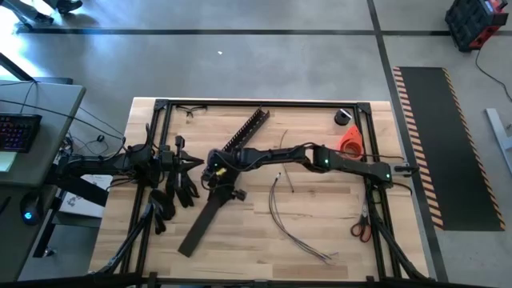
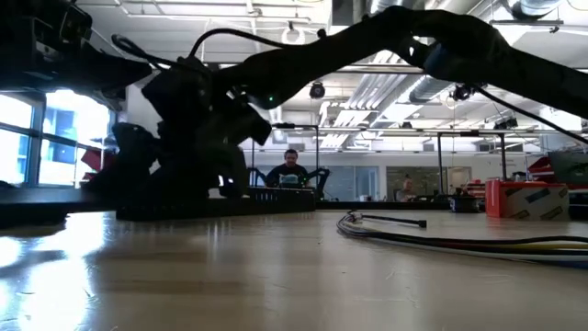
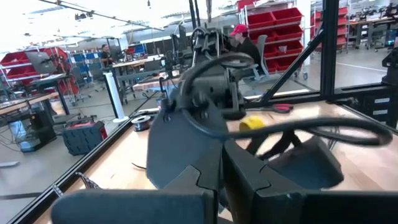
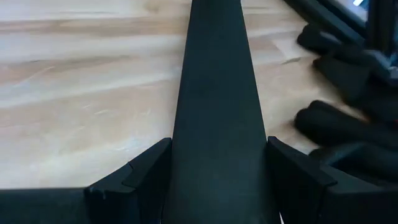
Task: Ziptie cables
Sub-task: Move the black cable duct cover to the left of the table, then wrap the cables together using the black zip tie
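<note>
Cables (image 1: 292, 220) are lying loose at 5 o'clock of table centre, while right gripper (image 1: 214, 178) is pinching the flat black strip (image 4: 214, 106), left gripper (image 1: 186, 163) closed empty at 9 o'clock; keep strip grip square.

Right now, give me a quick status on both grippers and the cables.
Right gripper clamped on the flat black strip, mid-table. Left gripper shut, empty, waiting at left edge. Cables loose on the table, untied, clear of both grippers. Nothing blocking them.
</note>
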